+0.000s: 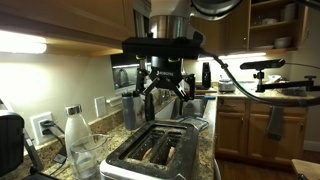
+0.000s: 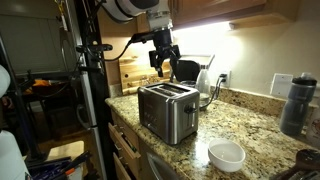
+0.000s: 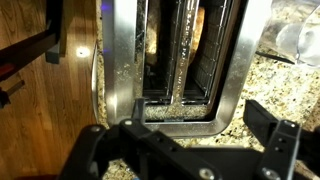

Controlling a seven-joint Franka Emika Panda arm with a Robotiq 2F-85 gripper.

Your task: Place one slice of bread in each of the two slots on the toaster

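Hand (image 1: 166, 92) released, empty, jaws spread wide, straight above toaster (image 1: 158, 150) on granite bench (image 2: 250, 125). Apparently one bread slice (image 3: 153, 40) in each of two slots (image 3: 163, 75). Slot long axis near-to-far in wrist view, crosswise to jaw line.

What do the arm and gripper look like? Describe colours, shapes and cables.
The arm is white with rounded links. The gripper is black, with two angular, jointed fingers under a broad black wrist block. A dark cable curves off beside the arm. No markings are legible.
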